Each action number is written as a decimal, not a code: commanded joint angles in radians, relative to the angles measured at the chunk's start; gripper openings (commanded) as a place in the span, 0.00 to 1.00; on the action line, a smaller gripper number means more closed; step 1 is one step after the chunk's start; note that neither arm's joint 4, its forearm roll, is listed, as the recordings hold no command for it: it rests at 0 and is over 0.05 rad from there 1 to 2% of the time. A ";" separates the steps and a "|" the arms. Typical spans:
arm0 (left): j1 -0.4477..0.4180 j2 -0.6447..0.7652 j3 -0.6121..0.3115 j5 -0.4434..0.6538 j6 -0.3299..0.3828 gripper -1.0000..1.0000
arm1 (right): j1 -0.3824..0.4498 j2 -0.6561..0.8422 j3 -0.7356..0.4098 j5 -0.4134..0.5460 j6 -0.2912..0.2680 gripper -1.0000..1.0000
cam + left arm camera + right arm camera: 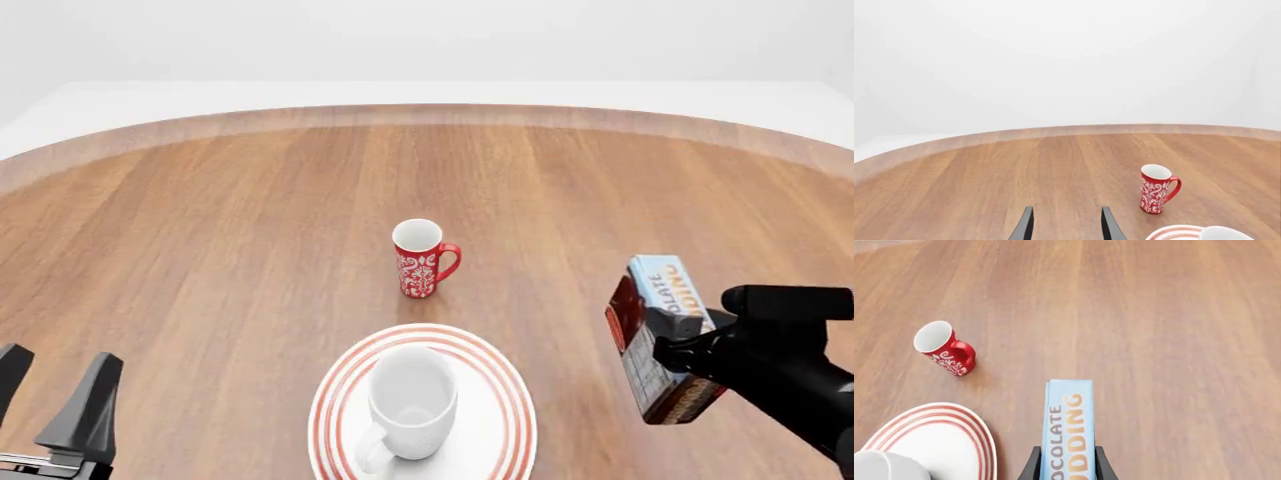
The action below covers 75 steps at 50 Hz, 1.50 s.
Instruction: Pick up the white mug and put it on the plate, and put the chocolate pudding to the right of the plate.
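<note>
One chocolate pudding (658, 335), clamped in the right gripper (681, 350) aloft right of the plate (514, 395); risk: toppling if released high; left gripper (54, 400) spread, empty.

A large wooden table (200, 250) is seen filling most of the front view, its top laid in long planks of warm reddish-brown grain that run away from the camera. The far edge is curved, and a paler wooden band is shown along that rim. Beyond the edge, a plain white floor or ground is glimpsed, meeting a white backdrop (1067, 55). A straight seam and corners can be made out there. The scene is lit evenly and softly, with only faint shadows cast on the wood
</note>
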 commanded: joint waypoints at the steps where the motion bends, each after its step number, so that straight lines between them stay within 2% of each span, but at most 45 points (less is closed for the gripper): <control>1: -0.001 0.000 0.000 0.000 0.000 1.00 | -0.012 -0.007 0.067 -0.025 0.020 0.00; 34: -0.009 0.000 0.000 -0.007 -0.006 1.00 | 0.016 -0.221 0.102 0.181 0.057 0.00; 46: -0.009 0.000 0.000 -0.008 -0.004 1.00 | 0.018 -0.207 0.157 0.145 0.063 0.00; 75: -0.007 0.000 0.000 -0.010 -0.007 1.00 | 0.035 -0.093 0.281 -0.010 0.065 0.00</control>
